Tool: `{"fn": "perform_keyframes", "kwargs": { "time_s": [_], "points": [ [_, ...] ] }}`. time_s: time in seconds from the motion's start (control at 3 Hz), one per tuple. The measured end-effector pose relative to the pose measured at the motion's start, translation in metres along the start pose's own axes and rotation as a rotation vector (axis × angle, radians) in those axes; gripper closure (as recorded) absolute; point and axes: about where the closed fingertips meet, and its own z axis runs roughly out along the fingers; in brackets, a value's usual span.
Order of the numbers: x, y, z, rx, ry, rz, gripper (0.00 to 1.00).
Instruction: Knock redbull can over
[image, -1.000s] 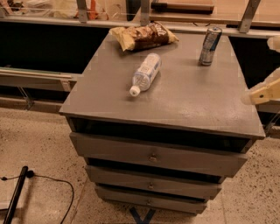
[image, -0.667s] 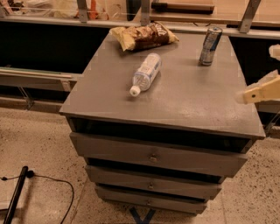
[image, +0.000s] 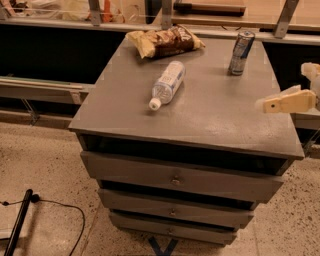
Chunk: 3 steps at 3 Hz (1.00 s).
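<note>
The redbull can (image: 241, 52) stands upright near the far right corner of the grey drawer cabinet's top (image: 215, 115). It is slim, with blue and silver panels and a shiny top. My gripper (image: 296, 86) reaches in from the right edge of the view, above the cabinet's right side. It is nearer to the camera than the can and to its right, well apart from it. Its beige fingers (image: 286, 101) are spread and hold nothing. The arm behind it is out of view.
A clear water bottle with a white cap (image: 167, 84) lies on its side mid-top. A brown chip bag (image: 165, 41) lies at the far edge. The cabinet has three drawers (image: 175, 180). A counter runs behind it, and a black cable (image: 60, 207) lies on the floor at left.
My gripper has moved left, further in over the cabinet's right edge. The can, bottle and bag have not moved.
</note>
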Motion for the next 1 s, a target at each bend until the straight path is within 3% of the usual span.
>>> {"fn": "perform_keyframes", "kwargs": {
  "time_s": [0.33, 0.67, 1.0],
  "points": [
    [-0.0107, -0.0271, 0.0147, 0.057, -0.029, 0.001, 0.00],
    [-0.0133, -0.0288, 0.0166, 0.062, -0.033, -0.001, 0.00],
    [-0.0135, -0.0279, 0.0200, 0.056, -0.064, 0.045, 0.00]
  ]
}}
